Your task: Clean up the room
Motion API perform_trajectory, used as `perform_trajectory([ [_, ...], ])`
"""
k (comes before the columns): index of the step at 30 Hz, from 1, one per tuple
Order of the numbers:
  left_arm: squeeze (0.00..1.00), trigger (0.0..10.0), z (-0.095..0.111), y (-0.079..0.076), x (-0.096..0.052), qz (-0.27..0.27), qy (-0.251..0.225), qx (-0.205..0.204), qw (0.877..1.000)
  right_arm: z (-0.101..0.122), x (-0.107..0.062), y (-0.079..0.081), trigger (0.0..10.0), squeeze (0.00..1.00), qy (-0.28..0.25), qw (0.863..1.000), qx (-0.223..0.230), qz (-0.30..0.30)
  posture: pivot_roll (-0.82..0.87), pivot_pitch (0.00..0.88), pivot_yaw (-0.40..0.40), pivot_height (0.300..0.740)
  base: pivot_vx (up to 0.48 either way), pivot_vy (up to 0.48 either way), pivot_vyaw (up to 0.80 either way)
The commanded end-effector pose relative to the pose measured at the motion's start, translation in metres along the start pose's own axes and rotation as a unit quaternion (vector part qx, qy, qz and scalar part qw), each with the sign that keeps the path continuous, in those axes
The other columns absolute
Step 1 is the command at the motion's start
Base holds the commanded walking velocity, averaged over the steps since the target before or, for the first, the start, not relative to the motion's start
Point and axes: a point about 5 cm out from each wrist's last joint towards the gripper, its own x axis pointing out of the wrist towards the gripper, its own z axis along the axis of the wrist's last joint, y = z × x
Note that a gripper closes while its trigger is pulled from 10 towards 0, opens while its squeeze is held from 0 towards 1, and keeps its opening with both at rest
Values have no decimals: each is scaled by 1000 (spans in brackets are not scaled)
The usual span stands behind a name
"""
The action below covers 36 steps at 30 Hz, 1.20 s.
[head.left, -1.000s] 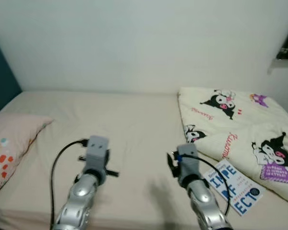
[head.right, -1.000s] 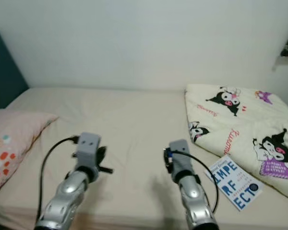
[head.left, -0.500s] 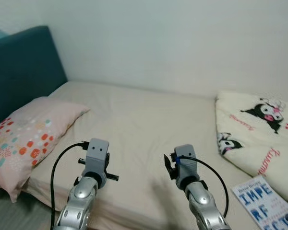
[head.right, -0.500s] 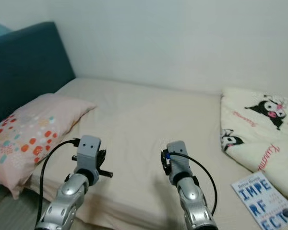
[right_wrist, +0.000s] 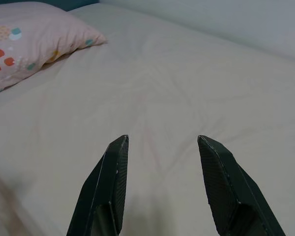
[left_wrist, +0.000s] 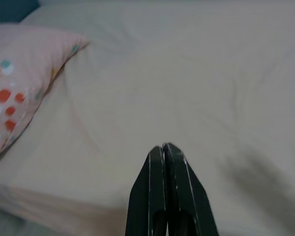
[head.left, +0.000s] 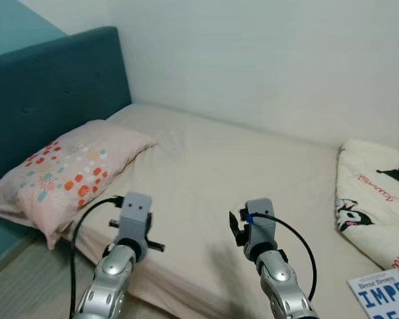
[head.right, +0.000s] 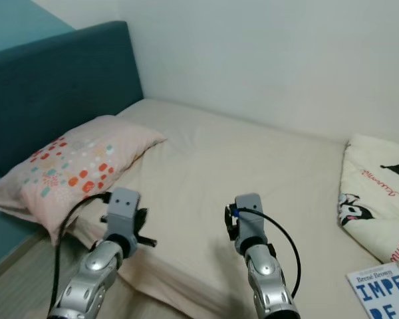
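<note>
tapered black fingers point(right_wrist: 113, 182) spread above smooth beige sheet point(right_wrist: 187, 88), soft spotted pillow point(right_wrist: 24, 44).

Your head camera looks forward and down from above the near edge of the bed point(head.left: 253, 179), its two eyes sharing almost the same scene: the pillow point(head.left: 73, 169) at your left, the headboard point(head.right: 60, 86) behind it, the wall beyond. Each wrist camera looks along its own fingers, well above the sheet. The left wrist view faces the pillow's corner point(left_wrist: 24, 73); the right wrist view catches that same pillow point(right_wrist: 34, 34) from farther off.
</note>
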Motion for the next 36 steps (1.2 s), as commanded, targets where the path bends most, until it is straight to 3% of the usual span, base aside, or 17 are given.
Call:
perform_trajectory([
  [1, 0, 10000, -3, -1, -1, -9, 7, 5, 1000, -5, -3, -3, 10000, 0, 10, 1000, 12, -10, 56, 12, -4, 740, 0, -435, 0],
  [13, 0, 10000, -3, -5, -1, -19, 8, 1, 1000, -5, -5, -3, 10000, 0, 8, 1000, 17, -9, 50, 0, 3, 740, 0, -441, 0],
  [18, 0, 10000, -3, -5, 0, -22, 8, 1, 1000, -5, -5, -1, 10000, 0, 7, 1000, 18, -4, 51, 0, 1, 740, 0, -385, -800],
  [36, 0, 10000, -5, -5, 0, -27, 11, 4, 1000, -6, -6, -2, 10000, 0, 12, 1000, 21, -4, 47, 0, 0, 740, 0, -342, 0],
])
